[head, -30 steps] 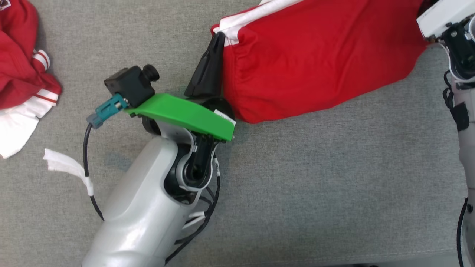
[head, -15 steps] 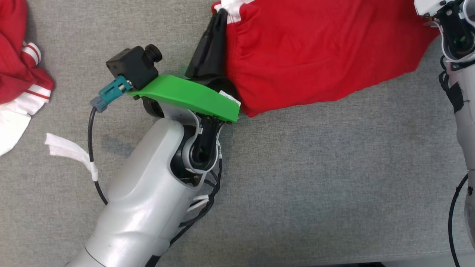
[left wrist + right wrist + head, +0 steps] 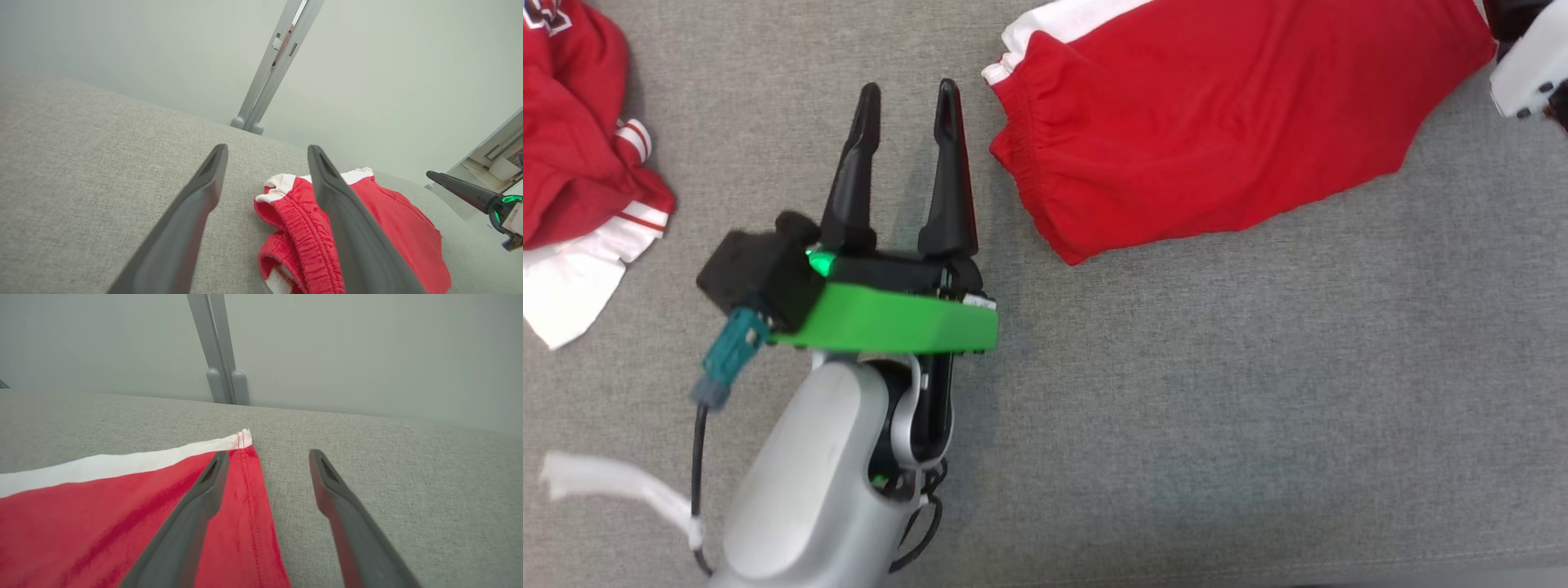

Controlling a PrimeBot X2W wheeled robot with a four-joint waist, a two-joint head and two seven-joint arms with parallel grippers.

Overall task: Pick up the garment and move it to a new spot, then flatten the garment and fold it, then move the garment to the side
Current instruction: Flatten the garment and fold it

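The left end effector (image 3: 908,86) is spread and empty. It sits just beside the shorts (image 3: 1225,139), off their waistband (image 3: 302,228) end, with its fingers pointing along that edge and not touching it. The right end effector (image 3: 269,453) is also spread and holds nothing. It is at the opposite end of the shorts, with one finger over the hem corner (image 3: 244,437) and the other over bare worktop (image 3: 1258,392). I cannot tell whether that finger touches the cloth.

The shorts lie spread out on the worktop, red with a white stripe (image 3: 122,463) along their far edge. A second red garment (image 3: 572,147) lies crumpled well apart from them, beyond the left end effector.

They should be light, soft and limp, so they will sag from any single hold and drag on the rough cloth beneath. The gathered elastic waistband is the thickest part and probably the surest place to pinch. The stitched hem corner is the natural match at the other end. Holding both ends should keep the cloth taut for folding.

The head view gives the outline of the shorts and a few shallow wrinkles. The left wrist view adds what that hides: the waistband is bunched and doubled, with its opening gaping. The right wrist view shows the hem lying thin and flat, which suggests a low scoop there.
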